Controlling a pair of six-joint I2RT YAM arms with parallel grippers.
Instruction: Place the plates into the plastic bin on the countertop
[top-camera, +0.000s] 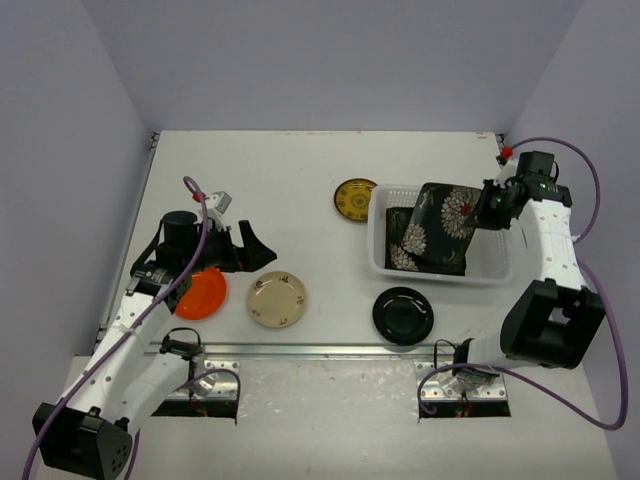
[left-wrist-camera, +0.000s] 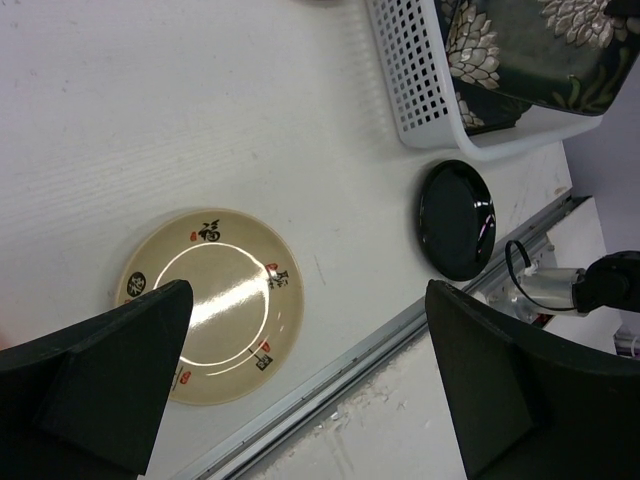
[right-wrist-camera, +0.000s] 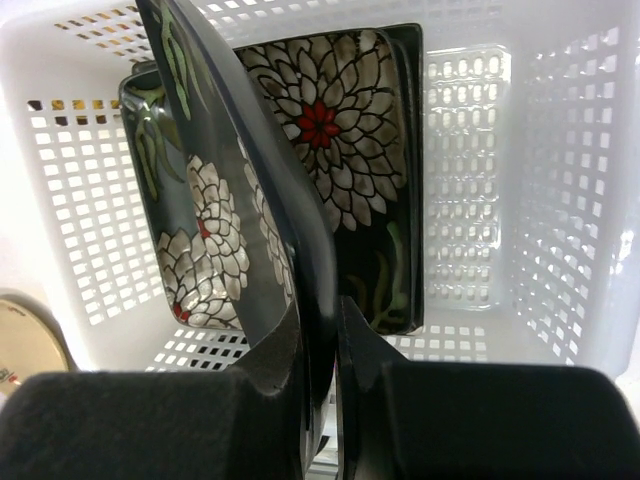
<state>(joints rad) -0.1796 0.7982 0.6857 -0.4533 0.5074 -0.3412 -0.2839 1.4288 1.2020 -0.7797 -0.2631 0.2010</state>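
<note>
My right gripper (top-camera: 490, 208) is shut on the edge of a black floral square plate (top-camera: 452, 212) and holds it tilted over the white lattice bin (top-camera: 382, 262). The right wrist view shows this plate (right-wrist-camera: 300, 230) edge-on between my jaws (right-wrist-camera: 322, 335). A second floral plate (right-wrist-camera: 340, 130) lies in the bin (right-wrist-camera: 470, 200) below it. My left gripper (top-camera: 258, 250) is open and empty above the cream plate (top-camera: 277, 299). The orange plate (top-camera: 203, 293) lies under the left arm. The glossy black plate (top-camera: 403, 314) and the yellow patterned plate (top-camera: 354, 199) lie outside the bin. The teal and amber plates are hidden.
In the left wrist view my open gripper (left-wrist-camera: 308, 300) frames the cream plate (left-wrist-camera: 215, 300), with the black plate (left-wrist-camera: 455, 218) and the bin's corner (left-wrist-camera: 420, 80) beyond. A metal strip (top-camera: 320, 350) runs along the countertop's front edge. Lavender walls enclose it.
</note>
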